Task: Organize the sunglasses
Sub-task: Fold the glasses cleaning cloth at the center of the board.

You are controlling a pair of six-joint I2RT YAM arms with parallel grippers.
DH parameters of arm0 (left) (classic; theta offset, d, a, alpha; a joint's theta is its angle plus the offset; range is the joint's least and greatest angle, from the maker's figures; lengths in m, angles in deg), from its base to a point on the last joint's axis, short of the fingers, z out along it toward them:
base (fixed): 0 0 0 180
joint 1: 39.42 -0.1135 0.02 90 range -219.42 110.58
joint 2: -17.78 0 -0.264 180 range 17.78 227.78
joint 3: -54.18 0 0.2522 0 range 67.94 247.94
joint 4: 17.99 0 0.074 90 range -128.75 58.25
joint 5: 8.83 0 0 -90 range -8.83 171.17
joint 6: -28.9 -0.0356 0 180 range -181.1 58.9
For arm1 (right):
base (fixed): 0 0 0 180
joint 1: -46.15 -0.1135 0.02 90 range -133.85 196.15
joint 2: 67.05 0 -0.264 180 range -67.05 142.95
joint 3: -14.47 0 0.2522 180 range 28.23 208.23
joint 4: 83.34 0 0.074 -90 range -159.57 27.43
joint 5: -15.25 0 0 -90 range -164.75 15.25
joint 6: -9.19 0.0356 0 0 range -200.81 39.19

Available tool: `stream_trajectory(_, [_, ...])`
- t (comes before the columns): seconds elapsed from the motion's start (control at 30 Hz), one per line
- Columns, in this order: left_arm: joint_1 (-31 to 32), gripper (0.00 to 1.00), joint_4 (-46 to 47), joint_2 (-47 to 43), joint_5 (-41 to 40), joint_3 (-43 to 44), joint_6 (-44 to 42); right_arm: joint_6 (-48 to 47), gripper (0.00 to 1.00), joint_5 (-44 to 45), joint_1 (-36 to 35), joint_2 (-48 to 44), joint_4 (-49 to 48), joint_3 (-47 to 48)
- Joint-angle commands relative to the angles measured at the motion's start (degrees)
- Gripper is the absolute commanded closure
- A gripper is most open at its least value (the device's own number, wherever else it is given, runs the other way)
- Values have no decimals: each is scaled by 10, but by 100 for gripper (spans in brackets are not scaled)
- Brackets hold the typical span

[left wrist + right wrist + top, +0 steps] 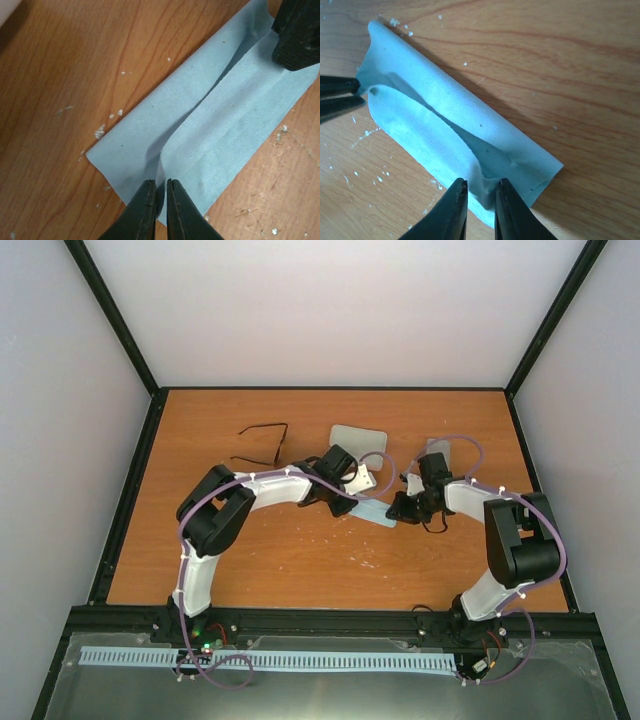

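Sunglasses (264, 443) | apart, beyond-left of left hand (160, 186) | hand on cloth (215, 115)

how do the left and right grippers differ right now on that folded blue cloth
The left gripper shows only a thin slit between its jaws, while the right gripper has its jaws clearly wider apart. The left gripper sits at one short end of the blue cloth, and the right gripper sits at the opposite end. Shared: both have the cloth's raised fold between their fingertips.
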Motion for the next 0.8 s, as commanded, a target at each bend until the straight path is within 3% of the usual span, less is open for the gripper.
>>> stream_trajectory(0.0, [8, 90, 15, -16, 9, -2, 11, -2, 80, -12, -2, -1, -13, -10])
stream_trajectory(0.53, [10, 89, 30, -46, 8, -45, 6, 21, 69, -15, -2, -60, -25, -39])
stream_trajectory(0.77, [10, 89, 36, -58, 9, -60, 2, 53, 48, 32, -2, -113, -26, -52])
